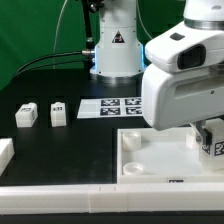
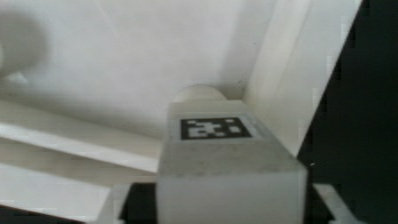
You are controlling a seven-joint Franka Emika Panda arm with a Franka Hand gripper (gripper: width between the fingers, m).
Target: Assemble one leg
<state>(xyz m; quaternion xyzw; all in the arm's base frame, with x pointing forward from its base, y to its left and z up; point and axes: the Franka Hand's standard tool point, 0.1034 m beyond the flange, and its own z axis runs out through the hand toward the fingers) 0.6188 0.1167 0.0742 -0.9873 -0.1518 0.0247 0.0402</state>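
Jaws: still closing on the leg (image 2: 221, 168); a dark finger (image 2: 128, 206) is seen at the block's flank.
Gripper (image 2: 224, 198): set low at the exterior view's right, largely masked by the arm's white housing.
Part to be held: one small white block, upright between the jaws, its square marker face turned toward the wrist camera.
Location of leg: down inside the tray-like piece (image 1: 150, 152), close against an inner corner and raised wall. Whether it is seated in a socket cannot be told.
Handling: judged light, stiff and smooth-skinned. Slipping or twisting under a weak pinch is considered the likelier fault, crushing unlikely.
Hold point: the two flat opposite sides, as now being taken, are judged best. The marker face is best left uncovered.
Spare parts: a first spare leg (image 1: 27, 115) and a second spare leg (image 1: 58, 113) are noted well apart, at the exterior view's left.
Fixtures: the marker board (image 1: 113, 105) lies beyond the tray. A long bar (image 1: 90, 193) runs along the near edge.
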